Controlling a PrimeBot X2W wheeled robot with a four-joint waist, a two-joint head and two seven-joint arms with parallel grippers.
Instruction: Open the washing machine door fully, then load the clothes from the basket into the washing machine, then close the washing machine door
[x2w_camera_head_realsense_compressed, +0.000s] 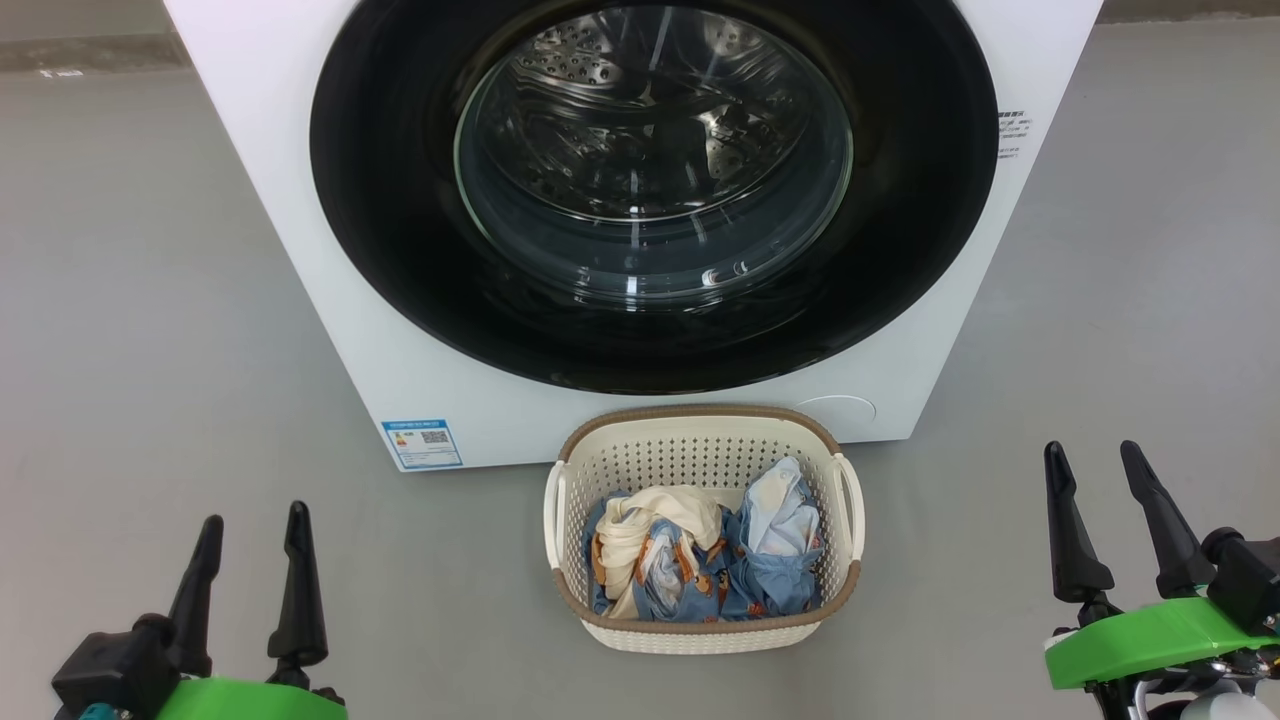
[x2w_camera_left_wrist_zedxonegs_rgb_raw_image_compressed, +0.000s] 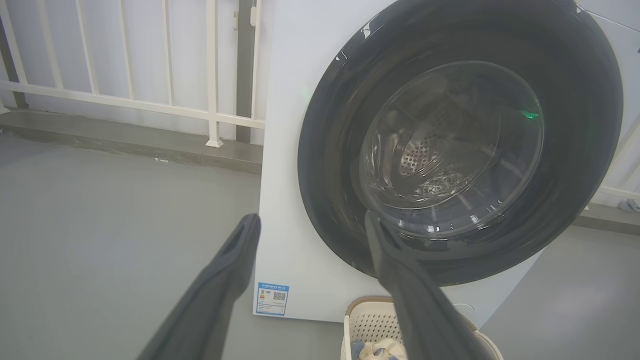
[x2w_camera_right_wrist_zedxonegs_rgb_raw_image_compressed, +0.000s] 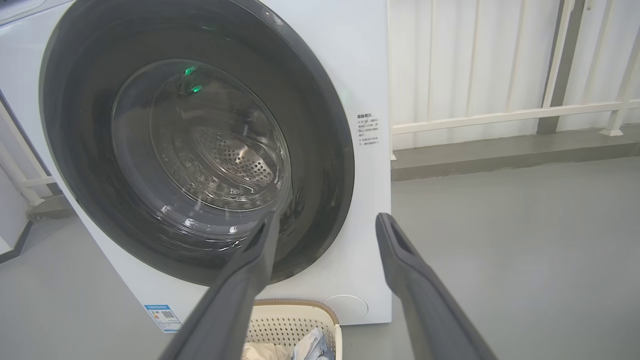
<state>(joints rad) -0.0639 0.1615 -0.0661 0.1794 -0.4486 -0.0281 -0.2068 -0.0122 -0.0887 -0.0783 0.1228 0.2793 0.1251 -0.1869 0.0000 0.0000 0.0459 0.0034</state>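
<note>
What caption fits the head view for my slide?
Before loading: washing machine door shut, clothes in the basket, left gripper and right gripper open at either side.

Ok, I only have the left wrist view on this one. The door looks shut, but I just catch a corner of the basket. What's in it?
Observer: In the head view the basket holds the clothes: blue fabric with orange-brown prints, a cream piece on the left and a pale blue one on the right.
Operator: Where's the right gripper?
Observer: The right gripper is open and empty, off to the basket's right and apart from it.
Operator: Anything on the machine's right front?
Observer: There is a small block of printed text on the washing machine, beside the washing machine door. It is too small to read.
</note>
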